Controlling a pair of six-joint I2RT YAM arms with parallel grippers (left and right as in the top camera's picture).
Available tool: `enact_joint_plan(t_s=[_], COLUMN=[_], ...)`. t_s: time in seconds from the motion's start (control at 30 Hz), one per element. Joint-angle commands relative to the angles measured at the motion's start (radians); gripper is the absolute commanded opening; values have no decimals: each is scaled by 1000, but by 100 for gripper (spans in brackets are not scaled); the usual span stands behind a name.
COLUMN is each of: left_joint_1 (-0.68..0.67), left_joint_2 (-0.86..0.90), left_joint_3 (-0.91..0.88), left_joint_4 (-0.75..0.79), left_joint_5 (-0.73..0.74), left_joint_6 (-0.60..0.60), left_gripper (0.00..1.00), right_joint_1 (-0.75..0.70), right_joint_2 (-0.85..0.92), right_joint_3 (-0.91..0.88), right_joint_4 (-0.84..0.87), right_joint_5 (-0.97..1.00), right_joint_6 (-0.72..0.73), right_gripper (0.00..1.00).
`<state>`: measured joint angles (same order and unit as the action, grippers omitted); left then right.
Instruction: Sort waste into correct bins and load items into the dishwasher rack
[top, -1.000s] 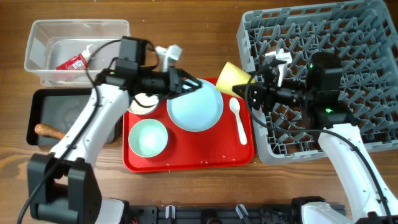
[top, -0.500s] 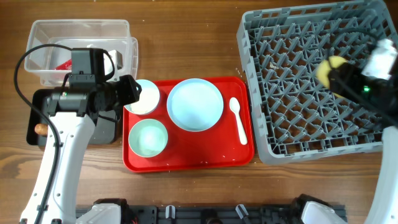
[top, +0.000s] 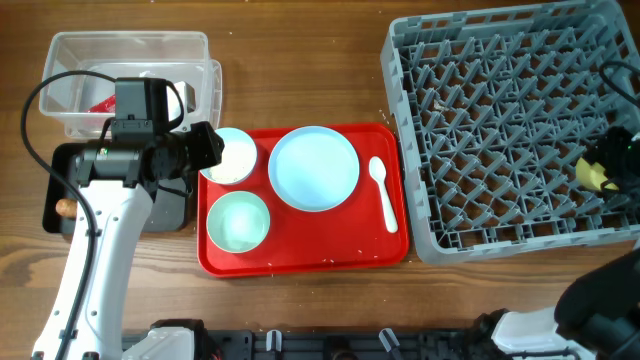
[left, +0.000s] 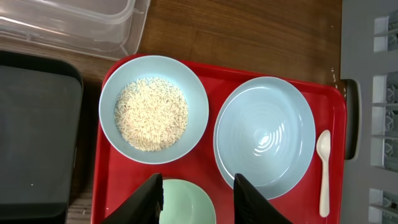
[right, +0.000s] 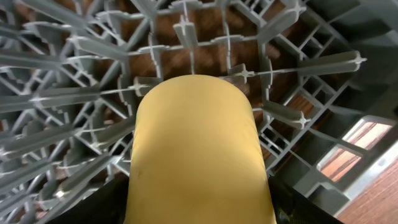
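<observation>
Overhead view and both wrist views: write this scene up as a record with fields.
red tray: carries light blue bowl of rice grains, light blue plate, mint-green bowl, white spoon
left claw: open, empty, above the tray near the rice bowl
right claw: shut on yellow cup, over the right side of the rack
rack: grey, right of the red tray
clear tub: red wrapper inside
black tray: brown food stick at its left end

No text, label, brand or number can be read. The red wrapper (top: 101, 104) in the tub (top: 60, 48) shows too small for any print to be made out.
</observation>
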<state>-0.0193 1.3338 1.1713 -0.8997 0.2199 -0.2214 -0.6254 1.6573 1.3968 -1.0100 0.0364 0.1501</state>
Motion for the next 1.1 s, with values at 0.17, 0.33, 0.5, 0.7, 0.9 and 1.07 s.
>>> enact_joint_plan(t_s=[0.17, 0.33, 0.5, 0.7, 0.9, 1.07], left_joint_1=[5, 5, 5, 5, 5, 5], left_joint_2=[-14, -14, -14, -13, -13, -13], left_joint_3=[8, 8, 8, 8, 7, 7], left_joint_4=[-3, -3, -8, -35, -59, -60], left_joint_5=[-13, -13, -13, -26, -62, -62], left_joint_6=[17, 17, 16, 16, 16, 16], left_gripper=[37, 38, 42, 47, 47, 47], right_joint_1=[-3, 37, 302, 728, 993, 1071], right_joint_2=[28, -62, -225, -190, -14, 159], right_joint_3=[23, 99, 117, 91, 67, 67], right_joint_4=[58, 39, 35, -32, -72, -87], right_joint_5=[-253, -365, -404, -355, -220, -142], right_joint_6=[-49, -73, -189, -188, -85, 24], right_gripper=[100, 100, 99, 95, 93, 82])
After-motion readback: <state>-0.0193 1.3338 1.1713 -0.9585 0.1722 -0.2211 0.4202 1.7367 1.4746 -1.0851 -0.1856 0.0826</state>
